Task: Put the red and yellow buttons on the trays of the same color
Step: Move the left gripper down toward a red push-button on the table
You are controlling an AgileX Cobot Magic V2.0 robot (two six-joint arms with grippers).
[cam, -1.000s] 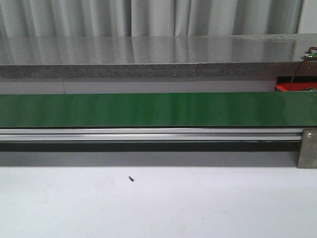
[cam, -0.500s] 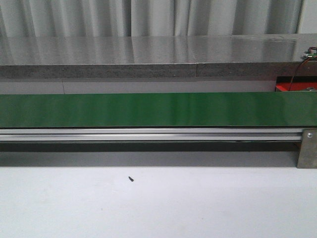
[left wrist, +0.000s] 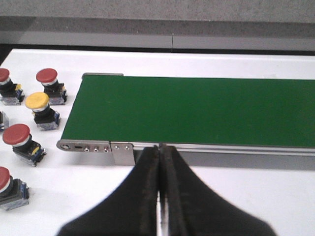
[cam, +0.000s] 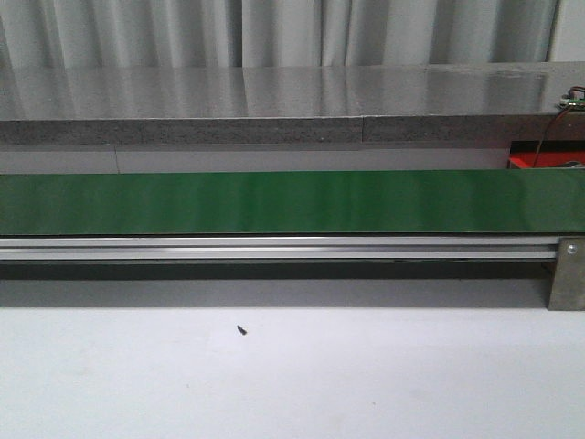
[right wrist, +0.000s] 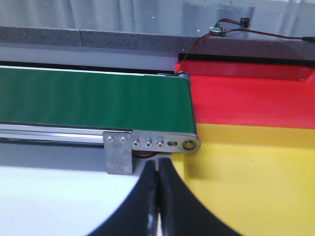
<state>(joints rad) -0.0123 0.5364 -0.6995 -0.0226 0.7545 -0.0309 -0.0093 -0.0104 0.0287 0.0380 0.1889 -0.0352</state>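
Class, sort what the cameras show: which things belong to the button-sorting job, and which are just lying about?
Job: red buttons, yellow button, red tray, yellow tray, green belt.
Lying about: black speck, wired circuit board, curtain.

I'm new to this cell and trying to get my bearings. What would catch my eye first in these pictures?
The long green conveyor belt runs across the whole front view. At one end, in the right wrist view, a red tray and a yellow tray lie side by side against the belt's end. At the other end, in the left wrist view, red buttons and one yellow button stand on the white table. Both grippers are shut and empty.
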